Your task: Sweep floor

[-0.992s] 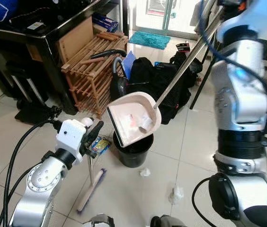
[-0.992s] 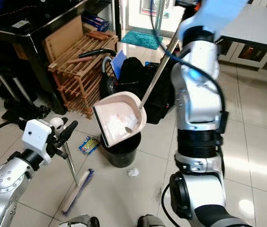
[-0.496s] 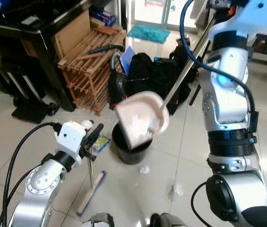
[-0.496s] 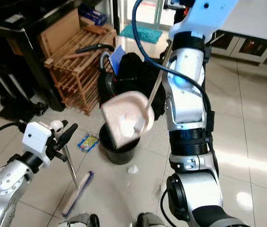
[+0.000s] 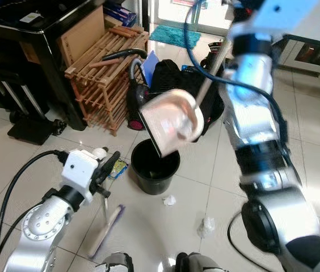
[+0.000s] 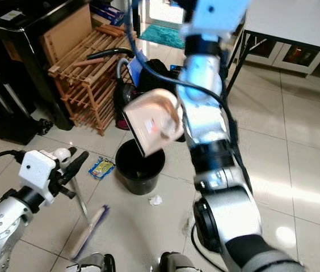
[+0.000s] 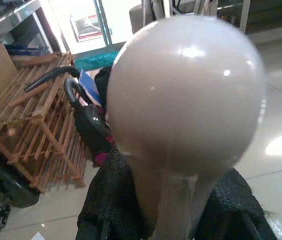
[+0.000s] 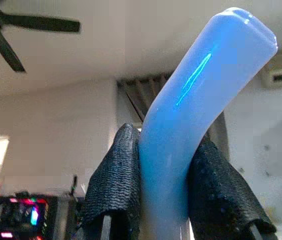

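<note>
Left eye view, right arm: raised high with the elbow bent, forearm reaching up; the metal pole of the dustpan [image 5: 171, 120] slants down from it, and the pink pan hangs tilted, mouth downward, just above the black bin [image 5: 155, 167].
Left eye view, left arm: bent low at the robot's left side; the left tool [image 5: 104, 173] has its black fingers clamped on the thin handle of the broom [image 5: 106, 229], whose brush head rests on the floor [image 5: 29, 153] below the tool.
Left eye view, floor: two scraps of crumpled paper [image 5: 169, 199] lie just in front of the bin, between the two arms.
Right eye view: wooden rack [image 6: 83, 79] and dark bags stand behind the bin, well beyond the left tool.
Left wrist view: black fingers [image 7: 106, 200] closed around the broom's rounded pale handle end.
Right wrist view: right tool [image 8: 168, 200] pressed tight on both sides of the dustpan's light blue handle tip, pointing at the ceiling.
</note>
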### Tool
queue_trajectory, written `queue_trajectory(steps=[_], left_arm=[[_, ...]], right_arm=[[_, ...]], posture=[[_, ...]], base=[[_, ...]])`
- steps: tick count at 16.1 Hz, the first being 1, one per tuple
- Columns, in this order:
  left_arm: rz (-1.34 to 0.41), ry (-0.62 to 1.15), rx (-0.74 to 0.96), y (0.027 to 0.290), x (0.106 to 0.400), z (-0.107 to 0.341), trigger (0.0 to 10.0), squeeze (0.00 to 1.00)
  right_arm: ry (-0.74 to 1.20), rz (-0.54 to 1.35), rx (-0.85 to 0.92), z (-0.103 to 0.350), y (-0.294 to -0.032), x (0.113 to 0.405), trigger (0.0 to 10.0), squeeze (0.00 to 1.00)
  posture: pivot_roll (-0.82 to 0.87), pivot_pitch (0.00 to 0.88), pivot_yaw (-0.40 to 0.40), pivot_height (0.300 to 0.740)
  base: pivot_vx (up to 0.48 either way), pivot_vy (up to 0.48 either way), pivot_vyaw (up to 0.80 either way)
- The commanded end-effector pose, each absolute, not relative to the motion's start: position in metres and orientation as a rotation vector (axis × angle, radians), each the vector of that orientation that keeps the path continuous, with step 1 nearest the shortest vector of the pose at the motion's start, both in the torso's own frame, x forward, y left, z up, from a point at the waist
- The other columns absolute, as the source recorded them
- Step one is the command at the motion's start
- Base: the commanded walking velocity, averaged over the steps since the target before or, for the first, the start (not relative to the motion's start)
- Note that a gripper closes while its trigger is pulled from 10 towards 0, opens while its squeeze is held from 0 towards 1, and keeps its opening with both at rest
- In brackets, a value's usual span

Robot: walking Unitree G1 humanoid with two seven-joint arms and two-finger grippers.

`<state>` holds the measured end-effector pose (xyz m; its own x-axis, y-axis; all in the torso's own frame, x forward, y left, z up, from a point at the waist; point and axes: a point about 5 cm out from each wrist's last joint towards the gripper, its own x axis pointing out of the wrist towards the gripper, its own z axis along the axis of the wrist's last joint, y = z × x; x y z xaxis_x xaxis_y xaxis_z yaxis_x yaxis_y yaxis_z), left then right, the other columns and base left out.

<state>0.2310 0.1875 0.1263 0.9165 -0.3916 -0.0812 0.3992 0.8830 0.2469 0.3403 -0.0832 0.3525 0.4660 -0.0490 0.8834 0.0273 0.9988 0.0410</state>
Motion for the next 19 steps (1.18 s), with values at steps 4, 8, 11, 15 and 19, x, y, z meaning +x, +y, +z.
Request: queue_trajectory(steps=[4,8,11,15,19], left_arm=[[-0.408,-0.007,0.282,0.19,0.226,0.138,10.0,0.0],[-0.406,-0.003,0.28,0.189,0.224,0.138,10.0,0.0],[-0.41,-0.002,0.279,0.189,0.225,0.139,10.0,0.0],[-0.409,0.0,0.28,0.189,0.225,0.14,10.0,0.0],[-0.392,0.031,0.24,0.186,0.228,0.137,10.0,0.0]], right_arm=[[-1.284,0.103,-0.012,0.377,-0.045,0.323,10.0,0.0],[-1.348,0.191,-0.053,0.372,-0.026,0.312,10.0,0.0],[-1.413,0.245,-0.115,0.365,-0.013,0.304,10.0,0.0],[-1.449,0.277,-0.169,0.362,-0.008,0.301,10.0,0.0],[-1.412,0.214,-0.262,0.359,-0.018,0.308,10.0,0.0]], posture=[[0.06,0.189,-0.048,0.74],[0.06,0.192,-0.049,0.74],[0.06,0.196,-0.047,0.74],[0.06,0.198,-0.045,0.74],[0.05,0.196,-0.043,0.74]], base=[[0.0,0.0,0.0],[0.0,0.0,0.0],[0.0,0.0,0.0],[0.0,0.0,0.0],[0.0,0.0,0.0]])
